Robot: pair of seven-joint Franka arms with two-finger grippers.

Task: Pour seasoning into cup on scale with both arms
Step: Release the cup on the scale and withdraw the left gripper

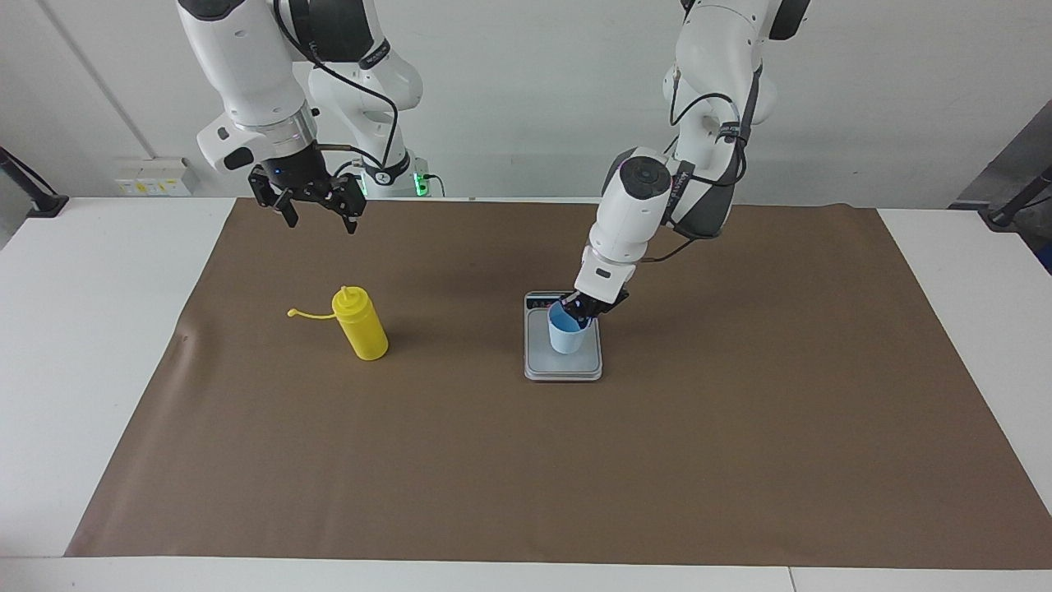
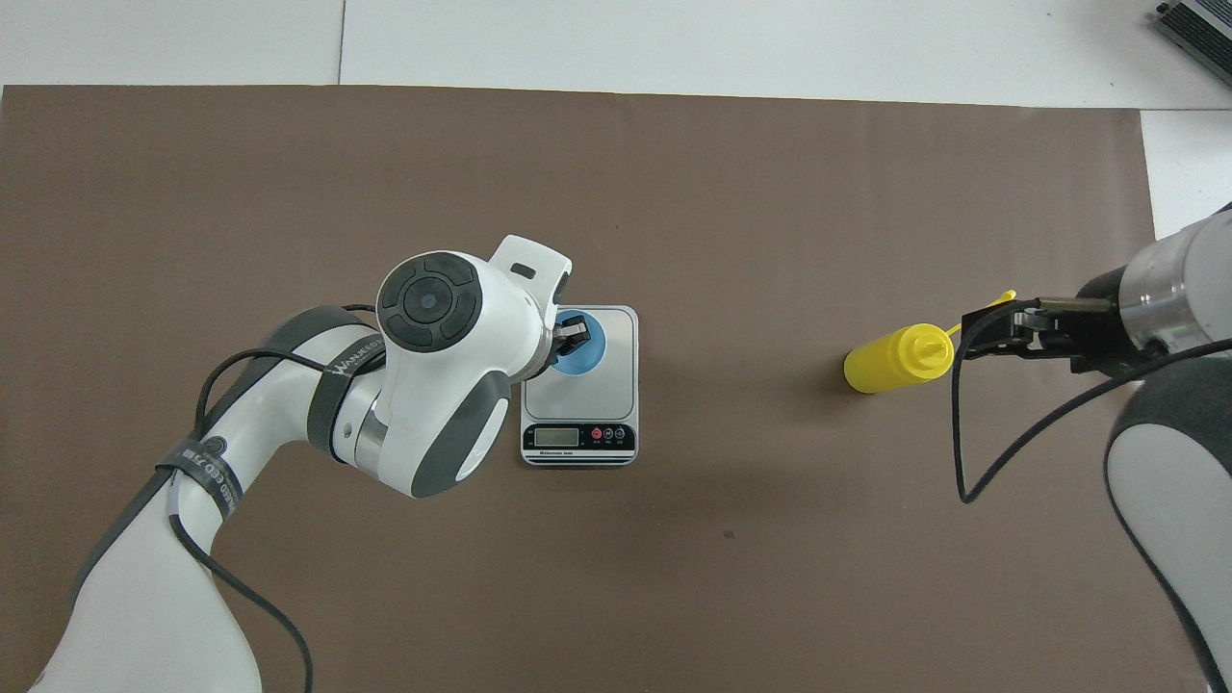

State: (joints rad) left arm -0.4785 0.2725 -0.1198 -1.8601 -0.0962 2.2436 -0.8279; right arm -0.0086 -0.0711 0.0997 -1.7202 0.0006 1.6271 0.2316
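The light-blue cup (image 1: pixel 567 337) (image 2: pixel 583 354) stands upright on the steel plate of the scale (image 1: pixel 562 368) (image 2: pixel 616 385). My left gripper (image 1: pixel 580 311) (image 2: pixel 570 333) reaches down to it from the robots' side and pinches the cup's rim, one finger inside. The yellow seasoning bottle (image 1: pixel 362 330) (image 2: pixel 890 360) stands on the mat toward the right arm's end, its cap strap (image 1: pixel 308 313) trailing sideways. My right gripper (image 1: pixel 321 222) (image 2: pixel 974 331) hangs open in the air over the mat, apart from the bottle and holding nothing.
A brown mat (image 1: pixel 526 460) covers most of the white table (image 1: pixel 90 345). The scale's display strip (image 2: pixel 578 437) faces the robots. A wall socket box (image 1: pixel 156 175) sits at the right arm's end. A dark device (image 2: pixel 1198 24) lies at the table's corner.
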